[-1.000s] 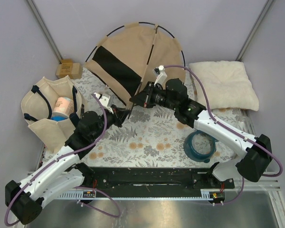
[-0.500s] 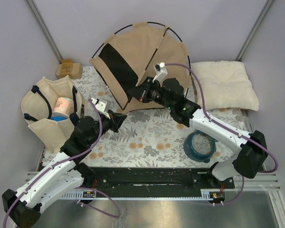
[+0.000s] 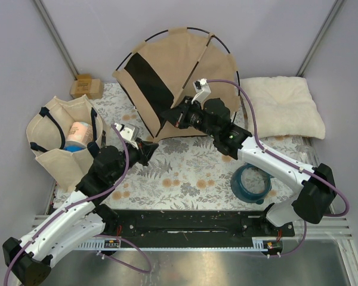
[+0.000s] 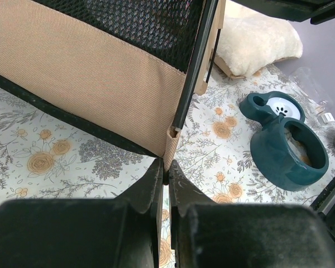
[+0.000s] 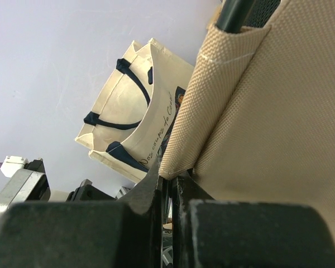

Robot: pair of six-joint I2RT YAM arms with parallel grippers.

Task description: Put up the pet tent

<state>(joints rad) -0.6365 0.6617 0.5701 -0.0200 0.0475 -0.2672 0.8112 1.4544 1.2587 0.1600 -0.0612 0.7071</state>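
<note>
Floral matting (image 3: 185, 173) covers the table, and toward its back edge the pet tent (image 3: 179, 65) leans tilted, canvas fanned over dark poles (image 4: 192, 72) but its base not yet flat. The right gripper (image 5: 168, 177) is clamped on a lower canvas edge beside a pole pocket, while the left gripper (image 4: 166, 167) has its 2 fingers together at a corner's tip; a true pinch there I cannot confirm. I judge this the spreading step: next, the base needs drawing outward and down until the frame stands.
</note>
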